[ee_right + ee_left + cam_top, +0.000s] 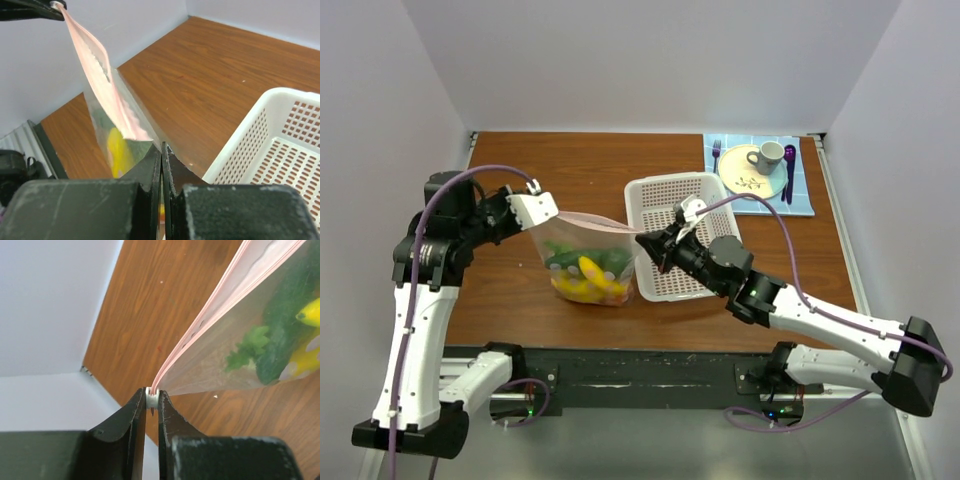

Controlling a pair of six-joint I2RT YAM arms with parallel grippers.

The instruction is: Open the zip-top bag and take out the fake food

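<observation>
The zip-top bag (pixel 582 250) hangs stretched between my two grippers above the table, its pinkish zip strip (pixel 595 221) on top. The fake food (pixel 588 277), yellow, green and orange-red pieces, lies in its bottom. My left gripper (pixel 550 212) is shut on the white zip slider (pixel 152 399) at the bag's left end. My right gripper (pixel 646 241) is shut on the bag's right top corner (pixel 145 137). The left wrist view shows the bag (pixel 235 345) with a dark green cucumber (pixel 280 330) inside. The right wrist view shows a yellow piece (pixel 117 147) through the plastic.
A white perforated basket (pixel 650 187) stands just right of the bag, under my right arm; it also shows in the right wrist view (pixel 240 140). A cream plate with a grey mug (pixel 765 156) and cutlery sits on a blue mat at the back right.
</observation>
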